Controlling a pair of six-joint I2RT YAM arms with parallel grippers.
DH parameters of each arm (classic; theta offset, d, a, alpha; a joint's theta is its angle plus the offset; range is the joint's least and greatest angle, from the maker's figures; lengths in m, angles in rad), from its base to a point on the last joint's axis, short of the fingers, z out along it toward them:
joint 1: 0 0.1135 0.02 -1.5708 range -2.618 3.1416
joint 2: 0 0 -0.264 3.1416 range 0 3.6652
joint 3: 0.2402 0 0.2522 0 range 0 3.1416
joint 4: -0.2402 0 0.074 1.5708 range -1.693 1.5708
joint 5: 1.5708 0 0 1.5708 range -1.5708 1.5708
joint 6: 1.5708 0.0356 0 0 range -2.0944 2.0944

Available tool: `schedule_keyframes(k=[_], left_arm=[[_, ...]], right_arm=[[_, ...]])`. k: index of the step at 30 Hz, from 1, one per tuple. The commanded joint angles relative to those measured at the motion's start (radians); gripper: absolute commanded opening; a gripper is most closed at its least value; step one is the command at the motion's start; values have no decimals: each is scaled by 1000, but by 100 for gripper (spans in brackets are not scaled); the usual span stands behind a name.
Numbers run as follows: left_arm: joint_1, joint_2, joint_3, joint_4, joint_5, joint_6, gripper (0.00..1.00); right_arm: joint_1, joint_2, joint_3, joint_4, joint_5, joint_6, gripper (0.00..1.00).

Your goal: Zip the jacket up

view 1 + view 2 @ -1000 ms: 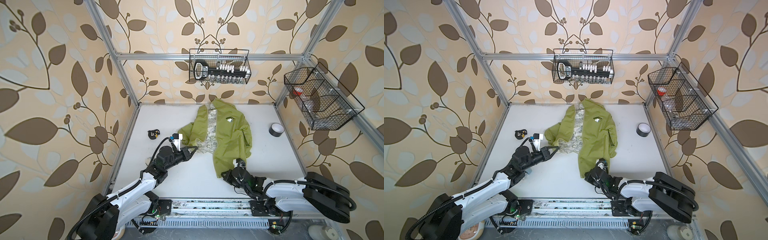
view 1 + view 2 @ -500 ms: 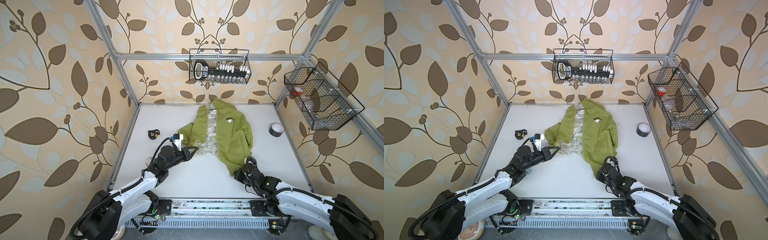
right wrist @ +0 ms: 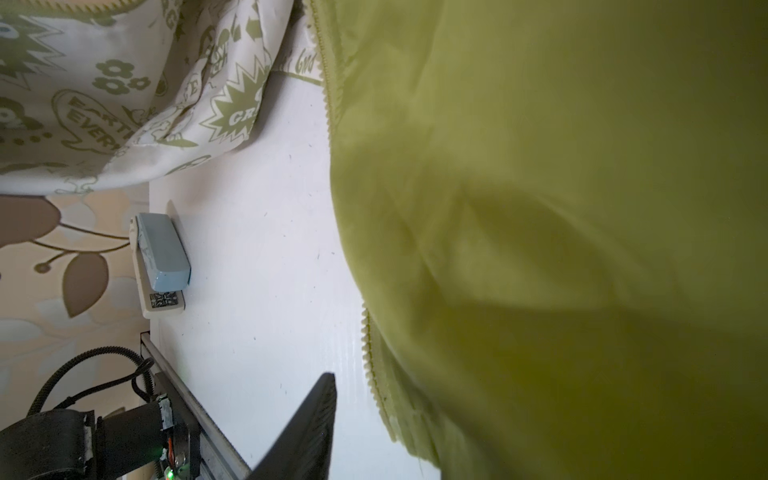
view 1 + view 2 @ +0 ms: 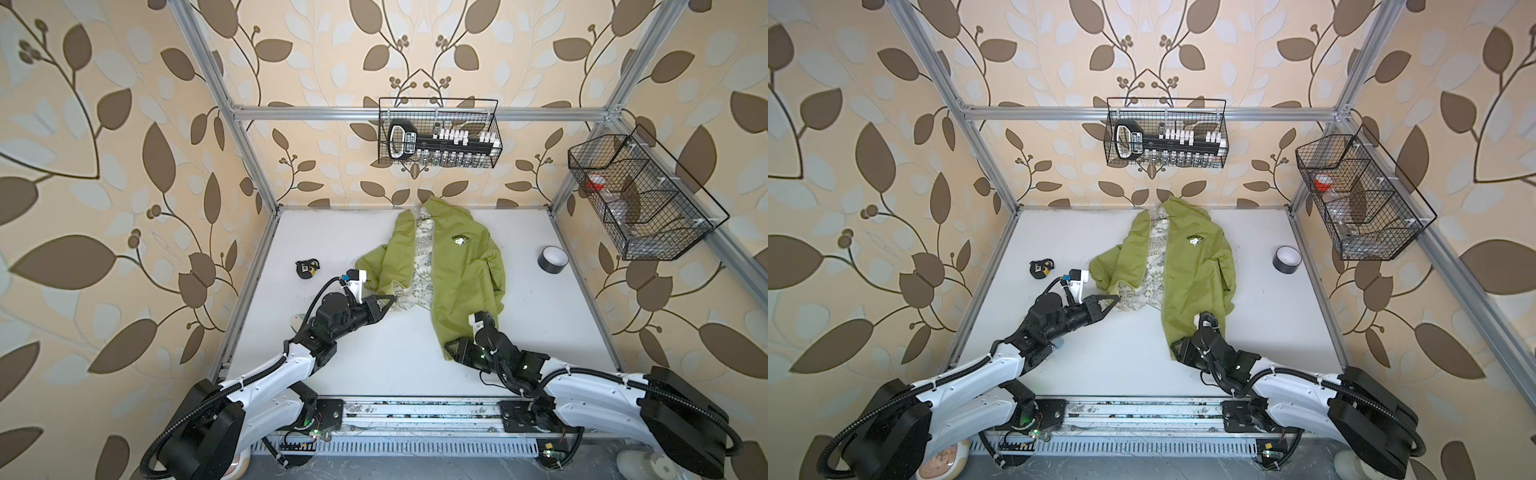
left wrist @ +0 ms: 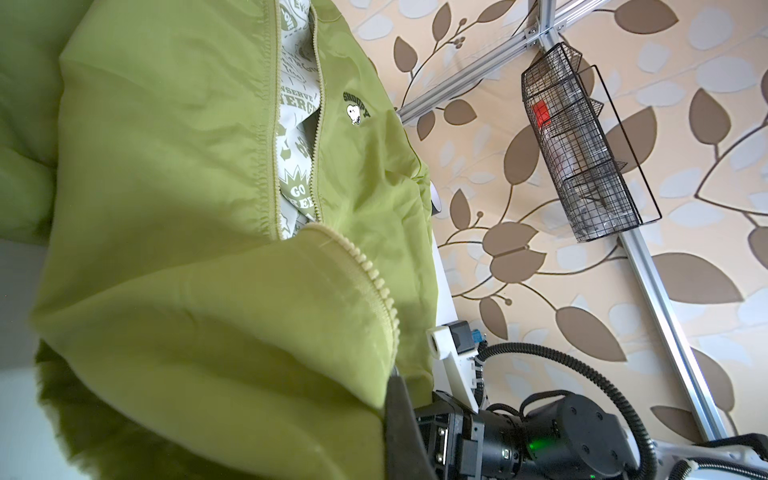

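**Item 1, nearest me:** right gripper (image 4: 452, 349), low on the white table (image 4: 374, 365) at the bottom hem corner of the jacket (image 4: 461, 286). Its jaws stand apart. In the right wrist view one finger (image 3: 309, 419) shows, with bare table between it and the zipper teeth (image 3: 365, 332). Its partner is hidden behind green cloth.

**Item 2:** left gripper (image 4: 390, 299), jaws together, pinching the corner of the other front panel, where the pale printed lining (image 4: 420, 266) is turned out. In the left wrist view the fabric hangs beside one dark finger, which shows plainly.

**Item 3:** the jacket itself, lime-green, lying mid-table with its hood toward the back wall. It is unzipped, with the chest logo (image 4: 460, 238) facing up. I cannot make out the slider.

**Item 4:** small blue stapler (image 3: 162, 257), by the left table edge. It is mostly under the left arm in both top views.

**Item 5:** black-and-yellow object (image 4: 306, 268), too small for me to identify.

**Item 6:** black tape roll (image 4: 552, 259), right of the jacket and well apart from it.

**Item 7:** back-wall wire basket (image 4: 438, 133). Its contents are dark and white, and unclear.

**Item 8:** right-wall wire basket (image 4: 640, 199). Something red shows inside; the rest is blurred.
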Motion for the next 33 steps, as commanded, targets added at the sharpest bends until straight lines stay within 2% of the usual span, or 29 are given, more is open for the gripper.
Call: schedule_keyframes(k=[1, 7, 16, 19, 22, 25, 29, 33], left_arm=[[12, -18, -7, 50, 0, 3, 0], [12, -21, -12, 52, 3, 0, 0], [12, -39, -20, 41, 2, 1, 0], [12, -44, -22, 37, 2, 1, 0], [12, -49, -24, 33, 1, 0, 0], [12, -53, -24, 28, 2, 1, 0], [12, -57, -26, 26, 2, 0, 0], [12, -57, -26, 26, 4, 0, 0]], right_arm=[[24, 43, -15, 66, -19, 35, 47], [51, 163, -26, 207, -34, 77, 37], [68, 332, -16, 380, -68, 125, 40], [75, 369, -1, 386, -64, 140, 40], [77, 403, 24, 345, -47, 174, 33], [81, 421, 23, 345, -26, 215, 30], [86, 407, -7, 378, 0, 252, 30], [102, 353, -41, 405, 40, 304, 39]])
